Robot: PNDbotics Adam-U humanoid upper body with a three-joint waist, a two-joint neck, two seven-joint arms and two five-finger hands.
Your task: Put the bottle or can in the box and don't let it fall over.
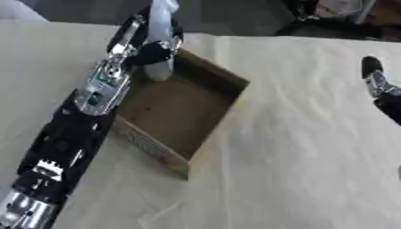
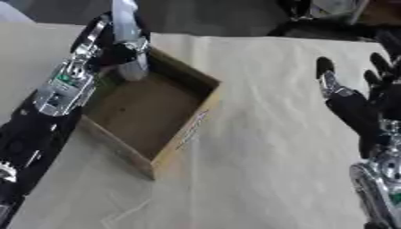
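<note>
Wide table [image 1: 313, 147] draped in a pale, creased cloth, filling most of both views. Shallow brown cardboard box [image 1: 181, 112], open-topped and set askew on the cloth, left of centre, nothing lying on its floor apart from what stands at the far corner. Long black-and-silver left arm [image 1: 74, 129] reaching in from the lower left, passing over the box's left wall toward its far corner. Left hand [image 1: 149, 44] at that far corner, fingers curled round a pale, whitish bottle [image 1: 160, 67]. Bottle upright, upper part above the hand, lower end down inside the box against the far corner; cannot tell whether the base touches the floor. Right hand [image 2: 352, 96] well apart from the box, over the cloth at the right edge, fingers loosely curled, tips pointing up and to the left, holding nothing.
</note>
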